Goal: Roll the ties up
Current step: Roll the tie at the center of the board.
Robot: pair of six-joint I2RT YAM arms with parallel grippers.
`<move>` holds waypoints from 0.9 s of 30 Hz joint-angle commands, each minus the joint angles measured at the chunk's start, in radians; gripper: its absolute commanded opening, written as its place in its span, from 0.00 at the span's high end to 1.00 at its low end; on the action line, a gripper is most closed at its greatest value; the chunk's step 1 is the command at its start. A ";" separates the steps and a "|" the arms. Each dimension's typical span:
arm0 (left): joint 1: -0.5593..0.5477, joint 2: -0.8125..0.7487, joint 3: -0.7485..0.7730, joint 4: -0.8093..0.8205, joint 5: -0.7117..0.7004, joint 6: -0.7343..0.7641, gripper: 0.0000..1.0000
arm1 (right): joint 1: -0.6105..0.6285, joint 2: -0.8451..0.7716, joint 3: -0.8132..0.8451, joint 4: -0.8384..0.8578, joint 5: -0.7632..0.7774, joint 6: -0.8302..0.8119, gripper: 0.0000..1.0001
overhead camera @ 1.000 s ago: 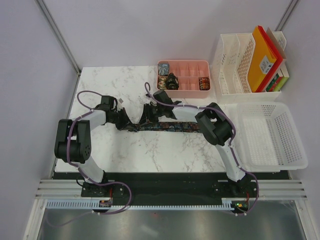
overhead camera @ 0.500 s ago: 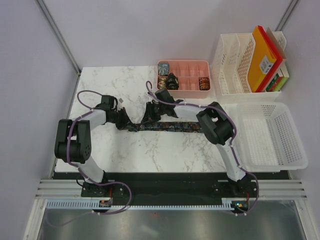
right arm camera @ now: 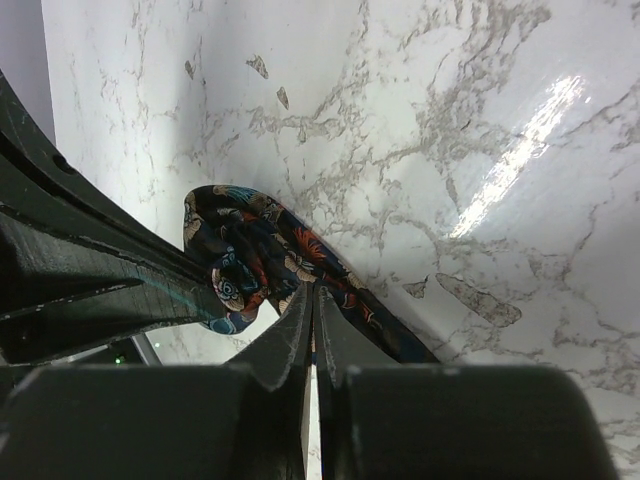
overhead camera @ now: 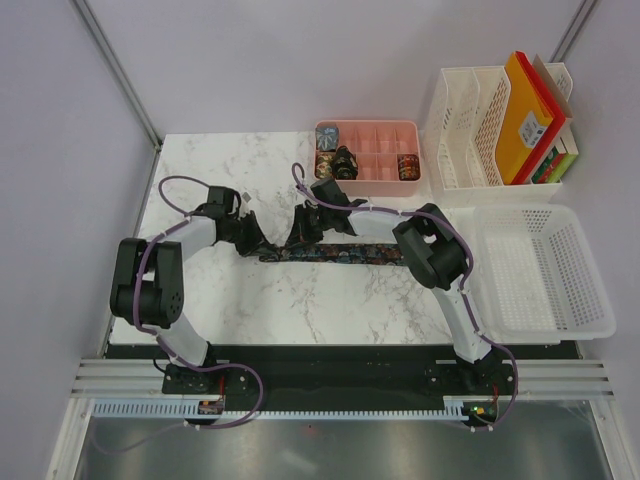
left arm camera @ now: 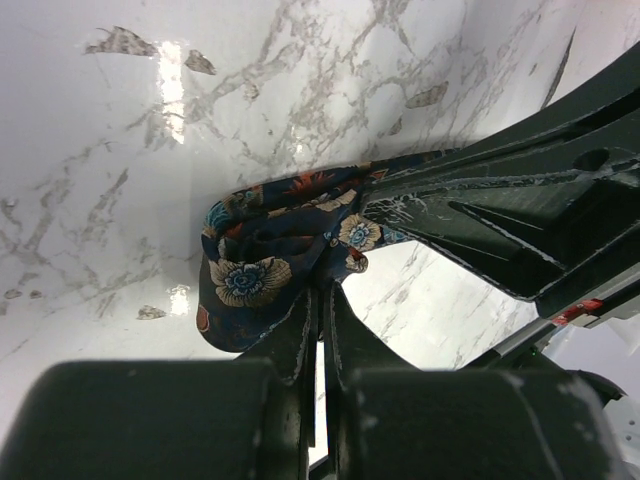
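Note:
A dark floral tie lies as a strip across the middle of the marble table, its left end folded into a small loop. My left gripper is shut on that folded end. My right gripper is shut on the tie just right of the fold, where the loop shows beside the left gripper's fingers. Four rolled ties sit in the pink tray: a grey-blue, a dark and a brown one at its left, a red-orange one at its right.
A white file rack with orange and red folders stands at the back right. A white mesh basket sits at the right edge. Lilac walls close the left and back.
My left gripper has barely moved. The right gripper has barely moved.

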 commanded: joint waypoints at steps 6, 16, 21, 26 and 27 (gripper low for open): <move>-0.039 0.026 0.052 0.025 -0.013 -0.057 0.98 | 0.008 0.008 -0.001 -0.019 0.012 -0.022 0.94; -0.053 0.098 0.057 0.088 -0.026 -0.107 0.98 | 0.008 -0.006 -0.022 -0.020 0.002 -0.014 0.95; -0.053 0.076 0.054 0.100 -0.007 -0.130 0.98 | 0.006 -0.003 -0.027 -0.020 0.006 -0.013 0.95; -0.053 0.070 0.045 0.103 -0.015 -0.136 0.98 | 0.006 -0.003 -0.024 -0.020 0.005 -0.011 0.99; -0.052 0.072 0.043 0.109 -0.010 -0.144 0.98 | 0.006 -0.004 -0.022 -0.022 0.003 -0.011 0.99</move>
